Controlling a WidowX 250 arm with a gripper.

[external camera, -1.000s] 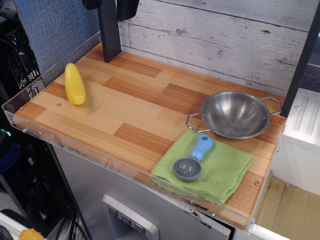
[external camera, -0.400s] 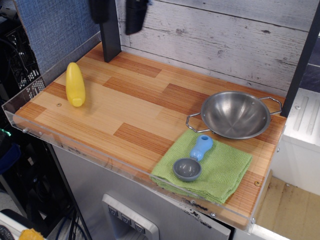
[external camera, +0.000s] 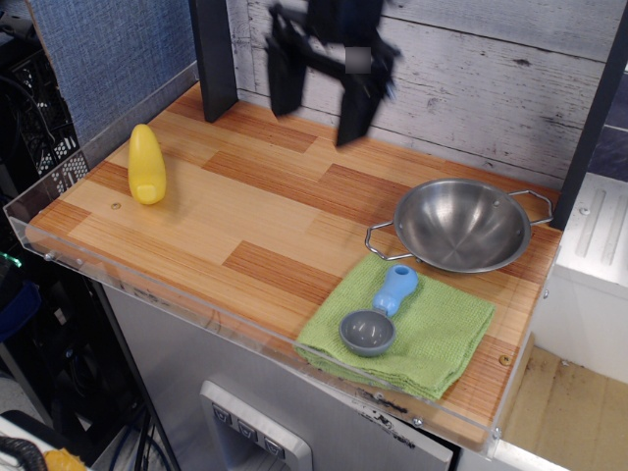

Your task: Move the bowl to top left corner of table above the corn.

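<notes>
The shiny steel bowl with two wire loop handles sits upright at the right side of the wooden table, just behind the green cloth. The yellow toy corn lies at the left side of the table. My gripper hangs in the air above the back middle of the table, blurred by motion, with its two black fingers spread apart and nothing between them. It is well to the left of the bowl and to the right of the corn.
A green cloth lies at the front right with a small grey scoop with a blue handle on it. A dark post stands at the back left. A clear acrylic rim runs along the front and left edges.
My gripper has come down and to the right from the top edge, into full view above the back middle of the table. The bowl, corn and scoop have not moved.
</notes>
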